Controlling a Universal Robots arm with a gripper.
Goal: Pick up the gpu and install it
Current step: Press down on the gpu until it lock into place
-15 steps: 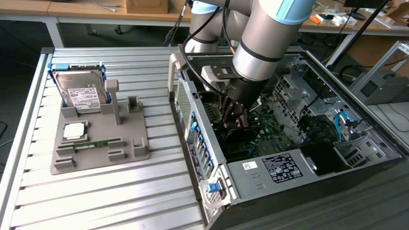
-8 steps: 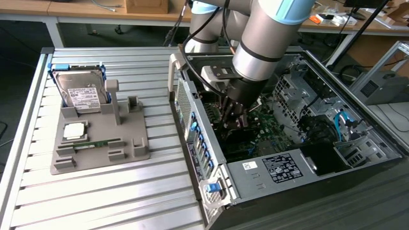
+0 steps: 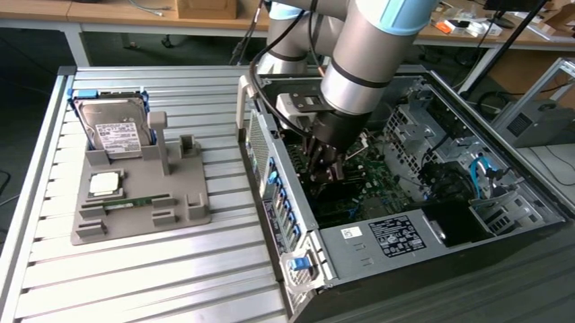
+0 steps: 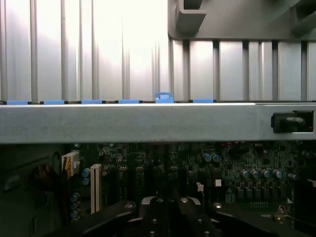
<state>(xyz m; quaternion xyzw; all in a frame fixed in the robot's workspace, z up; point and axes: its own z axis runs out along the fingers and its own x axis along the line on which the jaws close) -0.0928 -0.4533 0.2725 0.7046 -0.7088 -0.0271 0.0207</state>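
Closest to the wrist camera, saw the gripper with its black fingers drawn tight together, closed on the upper edge of the gpu as far as could be judged. Found that dark card standing on edge directly beneath the fingertips, low inside the open computer case, at the green motherboard; could not tell whether seated in a slot. Beyond the board, noted the grey side wall with blue tabs along its rim. Past it, made out the slatted aluminium table and a corner of the grey parts tray.

From the exterior view, saw the arm angled in from above and pitched steeply down through the case opening, wrist nearly vertical, a black cable looped alongside. Farther toward the exterior view's left, found the tray resting on the table, well apart from the case. Noted on it an upright hard drive, a processor and a narrow green memory stick.
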